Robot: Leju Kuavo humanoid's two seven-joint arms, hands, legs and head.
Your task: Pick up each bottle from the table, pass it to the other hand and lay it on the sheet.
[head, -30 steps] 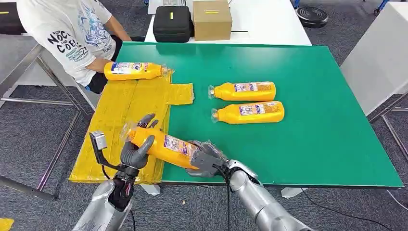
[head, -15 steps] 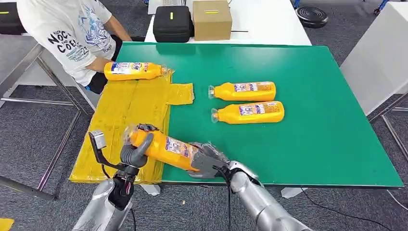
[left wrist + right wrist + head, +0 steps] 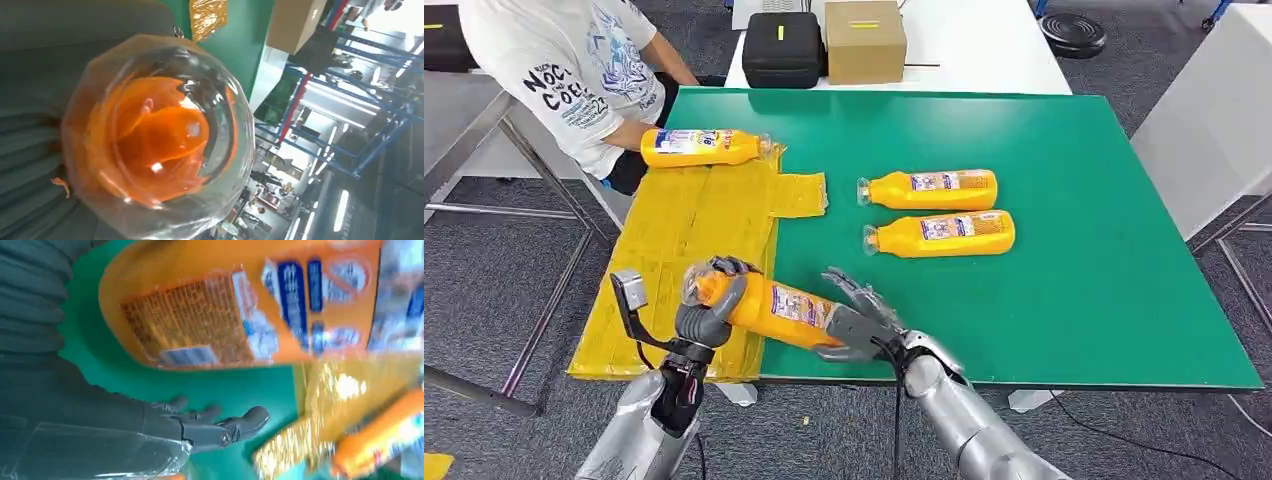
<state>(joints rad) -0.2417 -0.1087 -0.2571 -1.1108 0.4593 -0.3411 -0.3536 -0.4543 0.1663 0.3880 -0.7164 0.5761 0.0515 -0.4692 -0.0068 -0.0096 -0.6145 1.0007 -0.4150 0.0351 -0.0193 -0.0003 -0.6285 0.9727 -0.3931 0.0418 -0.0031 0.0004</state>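
Gripping the orange bottle [image 3: 769, 303] at its neck end: left hand [image 3: 707, 308], fingers wrapped, above the yellow sheet [image 3: 686, 235] edge. Opening off its base: right hand [image 3: 856, 318], fingers spread.

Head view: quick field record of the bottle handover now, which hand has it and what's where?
held bottle: orange bottle, gripped at its neck end by left hand
right hand: fingers spread, beside the bottle's base
yellow sheet: one bottle lying at its far end
green table: two bottles lying side by side
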